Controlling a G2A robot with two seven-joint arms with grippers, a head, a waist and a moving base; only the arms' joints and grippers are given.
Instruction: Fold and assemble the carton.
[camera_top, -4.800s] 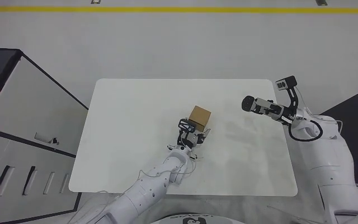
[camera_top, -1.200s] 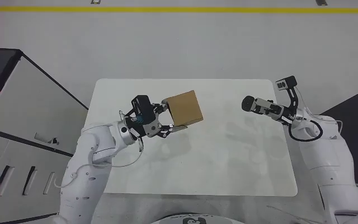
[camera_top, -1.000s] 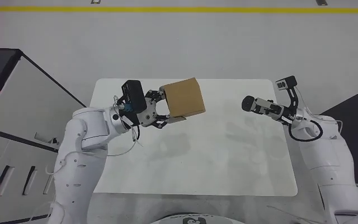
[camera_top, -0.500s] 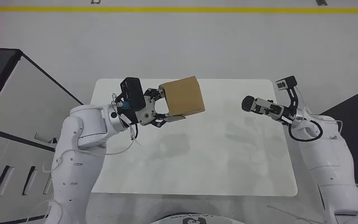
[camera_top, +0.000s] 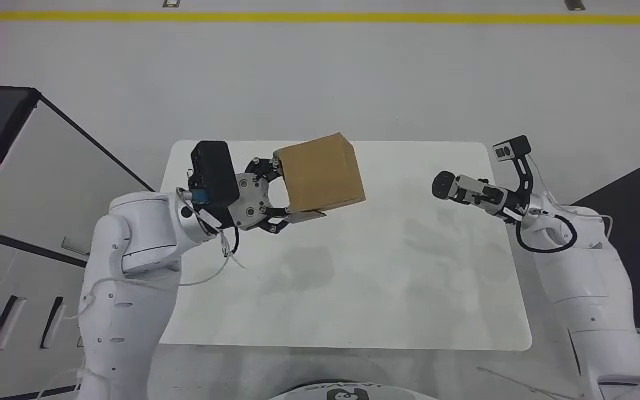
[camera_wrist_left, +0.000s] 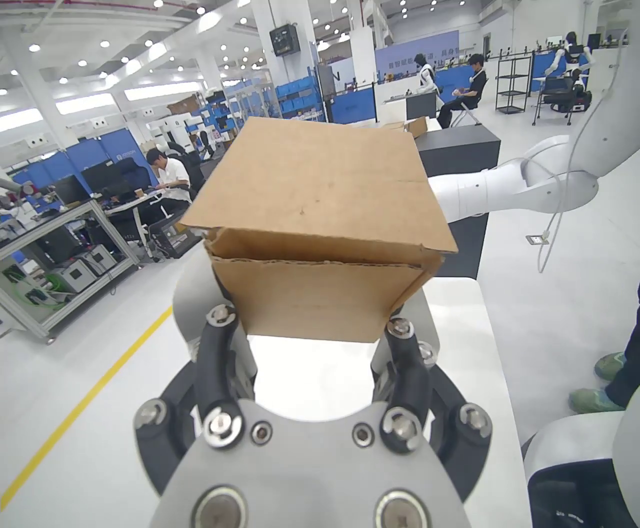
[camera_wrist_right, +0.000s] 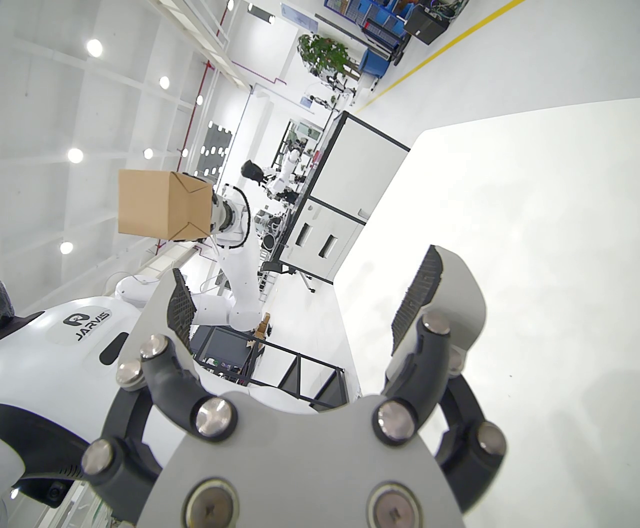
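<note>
Carton (camera_top: 318, 172) sits clamped in the left gripper (camera_top: 290, 190) above the table (camera_top: 420, 290) (lifted clear, probably for turning); right gripper (camera_wrist_right: 305, 295) hovers wide open over the table's right edge.

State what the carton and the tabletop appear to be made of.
The carton looks like brown corrugated cardboard, matte; wavy fluting shows along its cut edge. The tabletop is smooth white with a slight sheen, probably laminate or coated board.

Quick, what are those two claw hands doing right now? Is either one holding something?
Left gripper: closed on the carton, holding it.
Right gripper: open, holding nothing.
</note>
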